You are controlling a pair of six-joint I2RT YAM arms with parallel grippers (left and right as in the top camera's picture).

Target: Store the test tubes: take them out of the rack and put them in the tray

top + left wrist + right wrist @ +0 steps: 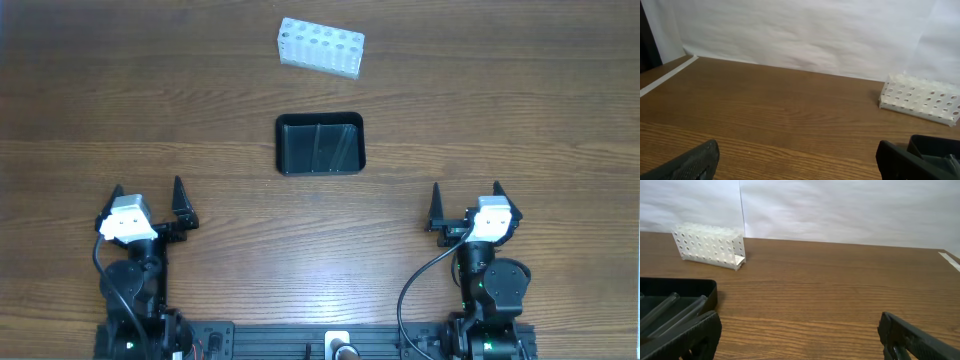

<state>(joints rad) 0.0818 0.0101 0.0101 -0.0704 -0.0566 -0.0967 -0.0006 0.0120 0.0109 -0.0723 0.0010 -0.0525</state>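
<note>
Top view, with both wrist views. **Tray** [282,146]: black, rectangular, on the wooden table [500,100] at centre. The right wrist view shows its near wall [713,296] and 2 clear tubes [662,307] lying side by side inside, parallel to its short sides on the floor; whether more lie beyond them cannot be told. **Rack** [320,47]: white, perforated, standing at 12 o'clock of the tray, well apart from it and slightly skewed to the tray's edges. It shows again in the left wrist view [920,99] and the right wrist view [710,246]; whether any tubes stand in its holes cannot be told.

**Left gripper** [148,190]: at 8 o'clock of the tray, well apart from it, near its own base; jaws spread wide with nothing between them, as the left wrist view [795,162] confirms. **Right gripper** [466,190]: at 4 o'clock of the tray, likewise well apart; jaws spread wide and empty, bare table between the 2 fingers in its own view [800,332]. Neither gripper touches tray, rack or tubes.
</note>
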